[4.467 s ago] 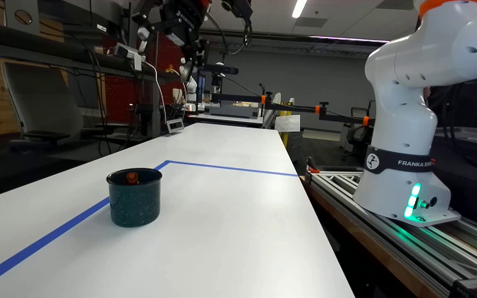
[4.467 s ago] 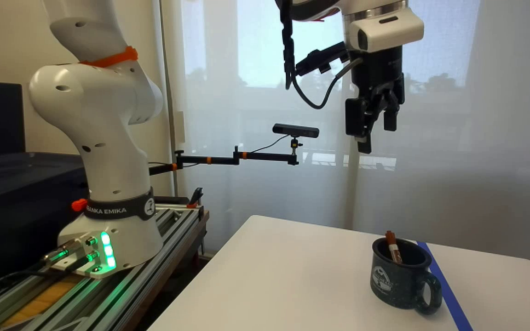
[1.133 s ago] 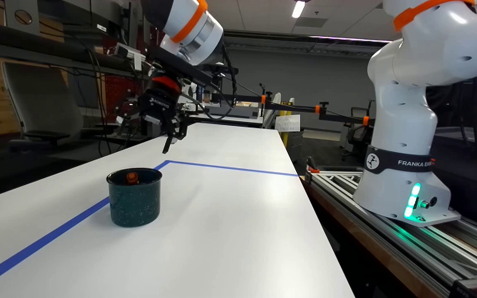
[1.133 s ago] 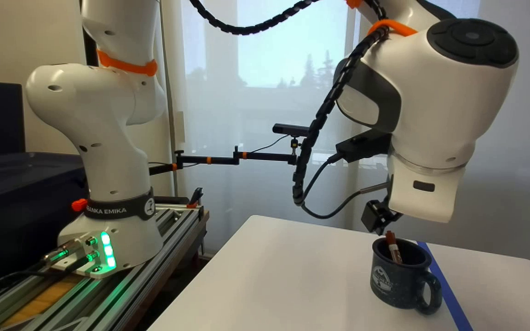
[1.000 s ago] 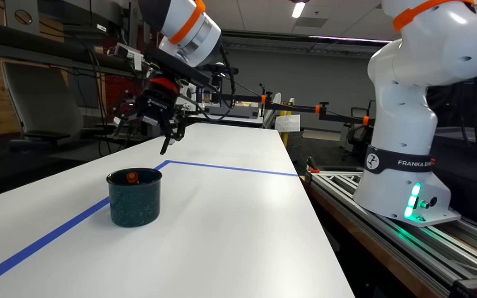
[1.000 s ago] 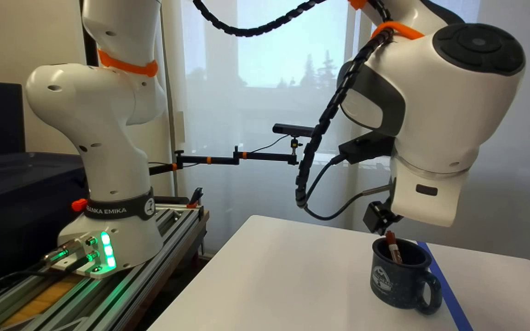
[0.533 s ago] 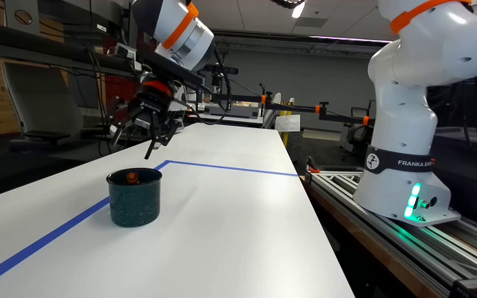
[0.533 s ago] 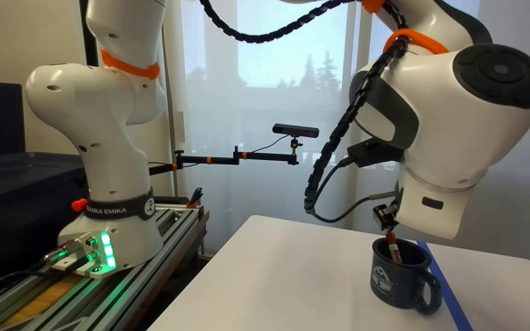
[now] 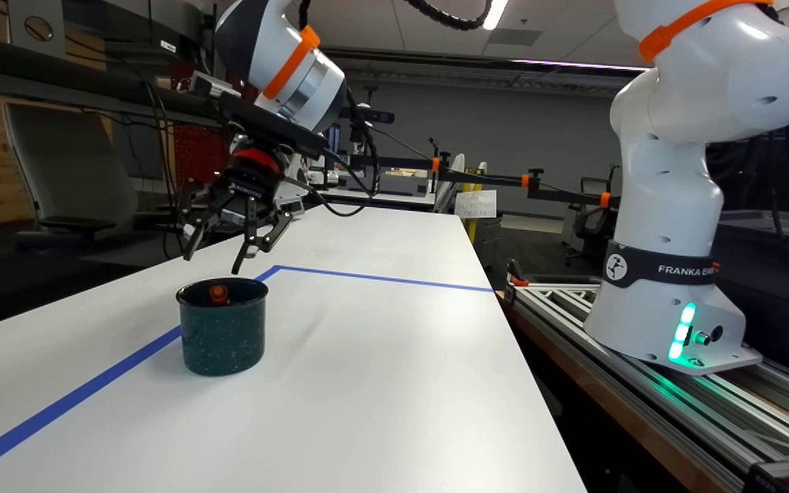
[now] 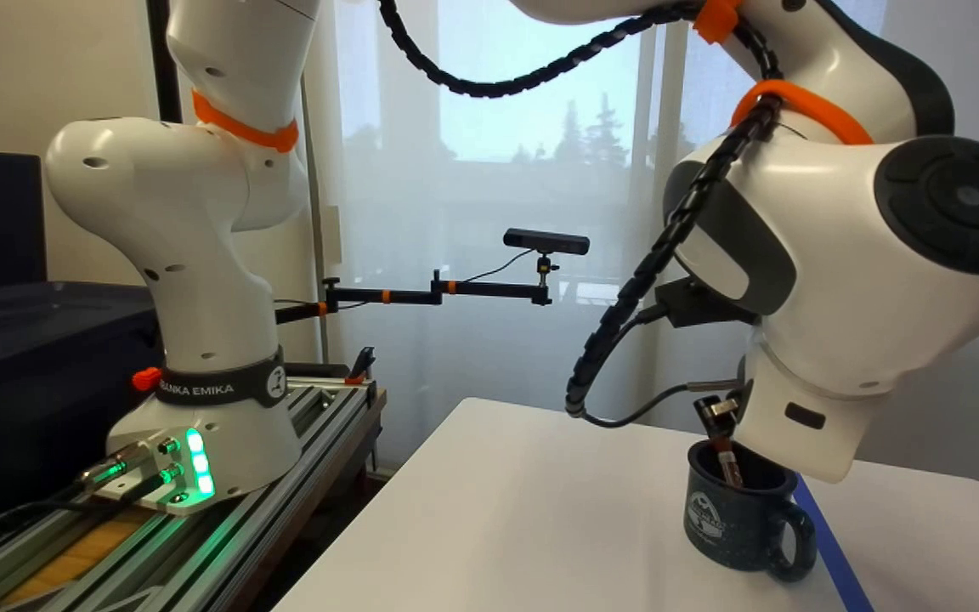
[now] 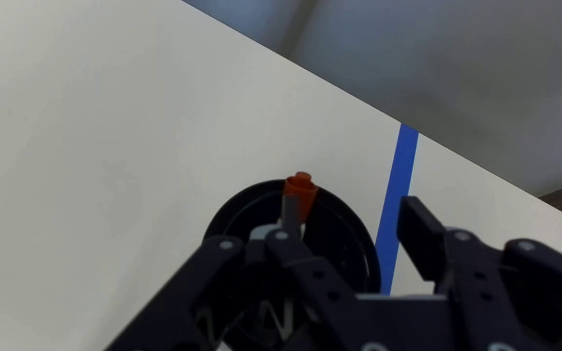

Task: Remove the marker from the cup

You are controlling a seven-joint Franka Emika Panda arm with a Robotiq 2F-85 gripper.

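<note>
removal: not done; the marker (image 11: 305,195) was inside the cup (image 9: 223,335), and the tool (image 9: 214,261) held nothing; the step in hand looked to be the approach; lining up, gripping, lifting clear and setting down were all left
surface (image 9: 394,383): long and white; it carried the cup, which sat just beside a blue tape line (image 11: 395,204)
arm (image 10: 846,280): stood up from its base (image 9: 668,308) and bent over the surface; its far end was pitched down at a slant, with the tool near the cup and above it
tool: part open, with nothing gripped between its fingers (image 11: 420,239); in the wrist view one finger crossed in front of the marker, and the gap lay mostly to that view's right of it; whether finger and marker touched could not be told; a sideways shift seemed called for before lowering, else a finger might have knocked the marker or caught the rim (image 11: 261,187)
cup: upright, dark teal-green; its mouth was partly covered by the tool in the wrist view
marker: tilted, orange end uppermost at the rim; its lower end was hidden by the cup in both exterior views
</note>
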